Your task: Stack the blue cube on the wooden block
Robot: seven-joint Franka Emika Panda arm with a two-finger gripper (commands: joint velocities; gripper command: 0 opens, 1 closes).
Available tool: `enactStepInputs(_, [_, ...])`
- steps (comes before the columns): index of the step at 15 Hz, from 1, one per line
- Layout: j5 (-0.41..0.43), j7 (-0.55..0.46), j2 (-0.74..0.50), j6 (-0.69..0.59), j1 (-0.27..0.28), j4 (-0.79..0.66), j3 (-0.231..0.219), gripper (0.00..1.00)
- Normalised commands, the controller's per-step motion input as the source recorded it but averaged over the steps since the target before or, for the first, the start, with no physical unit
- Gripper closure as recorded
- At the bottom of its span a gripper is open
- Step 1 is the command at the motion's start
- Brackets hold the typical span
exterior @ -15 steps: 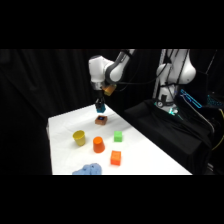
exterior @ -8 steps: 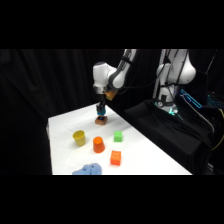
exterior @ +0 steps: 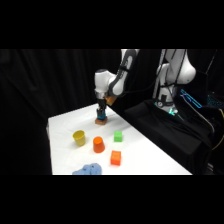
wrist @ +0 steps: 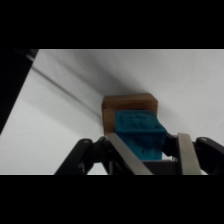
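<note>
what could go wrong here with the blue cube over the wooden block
1. In the wrist view the blue cube, held in the gripper, sits toward one side of the wooden block; released there, it might overhang and tip.
2. The block is small, so pressing down off-centre might shift it on the table.

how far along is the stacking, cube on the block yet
Done: the blue cube has been picked up and carried to the wooden block. In hand: the gripper holds it right over the block, at or just above its top; contact isn't clear. Left: let go and lift away.
</note>
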Motion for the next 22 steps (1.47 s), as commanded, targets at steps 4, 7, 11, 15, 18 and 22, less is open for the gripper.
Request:
enactStepInputs(4, [0.232, -0.26, 0.13, 0.21, 0.008, 0.05, -0.028, 0.74])
enactStepInputs(7, [0.193, -0.22, 0.05, 0.21, 0.025, 0.02, -0.036, 0.24])
enactStepInputs(11, [0.099, -0.18, -0.11, 0.14, 0.095, -0.05, -0.11, 0.0])
enactStepInputs(15, [0.0, -0.16, -0.27, -0.02, 0.13, -0.11, -0.144, 0.0])
enactStepInputs(18, [-0.038, -0.12, -0.41, -0.24, 0.106, -0.12, -0.11, 0.0])
enactStepInputs(22, [-0.145, -0.05, -0.46, -0.44, 0.064, -0.07, -0.077, 0.0])
